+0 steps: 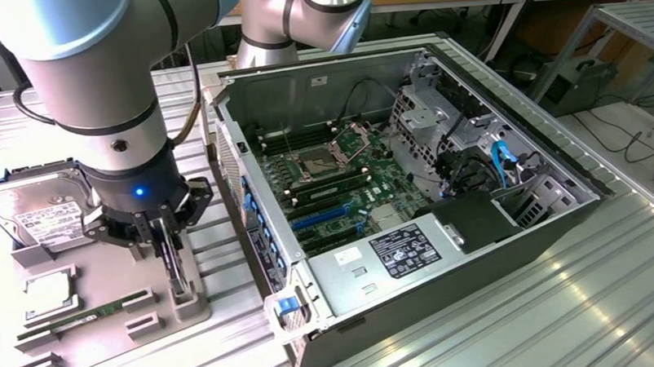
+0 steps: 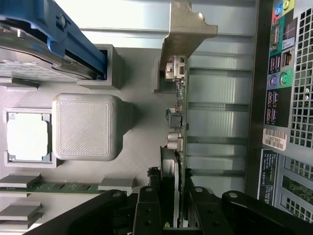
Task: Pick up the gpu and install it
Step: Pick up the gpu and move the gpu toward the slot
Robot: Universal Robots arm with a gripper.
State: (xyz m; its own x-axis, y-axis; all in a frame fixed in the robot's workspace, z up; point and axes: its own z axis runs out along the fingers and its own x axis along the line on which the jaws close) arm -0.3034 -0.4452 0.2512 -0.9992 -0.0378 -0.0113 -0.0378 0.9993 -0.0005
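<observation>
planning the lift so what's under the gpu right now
The gpu stands on edge in a slotted holder on the grey tray, the pincer closed on its top edge. The holder hides its lower edge and whatever lies beneath.

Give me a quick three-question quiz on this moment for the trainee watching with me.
1. True or false: the gpu is already seated inside the computer case.
2. Which thing is the gripper nearest? A) the hard drive B) the gpu C) the memory stick
3. Fill in: the gray tray lies on the exterior view's ____ of the computer case.

Key: 1 false, the gpu stands on edge in the gray tray, outside the computer case. 2 B. 3 left.
</observation>
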